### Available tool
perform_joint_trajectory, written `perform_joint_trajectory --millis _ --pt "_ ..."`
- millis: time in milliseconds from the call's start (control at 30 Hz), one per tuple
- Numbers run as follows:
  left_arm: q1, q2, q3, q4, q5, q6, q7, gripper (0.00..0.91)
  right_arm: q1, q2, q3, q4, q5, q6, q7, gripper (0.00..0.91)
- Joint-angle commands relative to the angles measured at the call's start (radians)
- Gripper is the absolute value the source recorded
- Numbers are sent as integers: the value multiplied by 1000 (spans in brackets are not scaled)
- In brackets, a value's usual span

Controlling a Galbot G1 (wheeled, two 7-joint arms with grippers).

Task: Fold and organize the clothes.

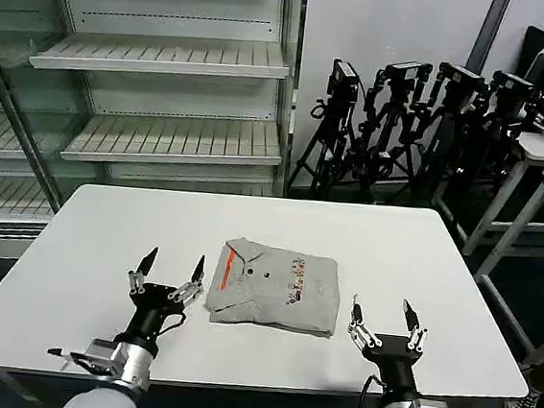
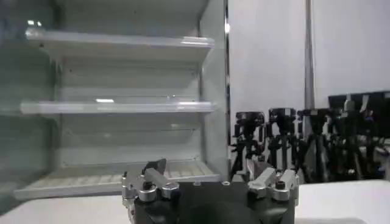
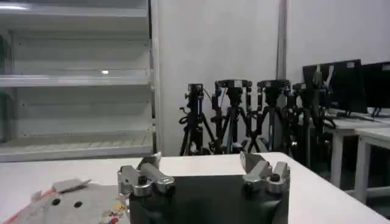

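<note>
One shirt: folded light grey T-shirt point(image 1: 275, 287) on white table point(image 1: 420, 267).
Left gripper point(image 1: 167, 271): spread wide, beside shirt.
Right gripper point(image 1: 384, 319): spread wide, near shirt.
Behind: black tripods point(image 1: 405, 120), white shelves point(image 1: 161, 58).

Left end effector point(image 1: 167, 269) and right end effector point(image 1: 386, 319) agape.

This looks like a robotics lab. Beyond the left gripper point(image 1: 170, 266) stands an empty white metal shelving unit point(image 1: 161, 58). Black camera tripods point(image 1: 404, 130) cluster beyond the right gripper point(image 1: 387, 313).
</note>
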Motion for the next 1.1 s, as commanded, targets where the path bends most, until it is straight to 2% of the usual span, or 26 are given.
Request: perform_joint_trajectory --millis 33,500,633,1100 --pt "132 -21 -61 -59 137 -36 3 907 11 -4 -3 -3 -20 8 9 907" --pt "150 -43 -56 -76 138 -34 -2 907 17 0 -7 -4 -20 9 21 907" --pt "152 -47 -53 -78 138 -33 -2 907 14 3 -7 9 -42 -18 29 907" --pt "153 -54 -49 -83 133 -30 -2 907 15 5 -1 20 -88 -28 21 907"
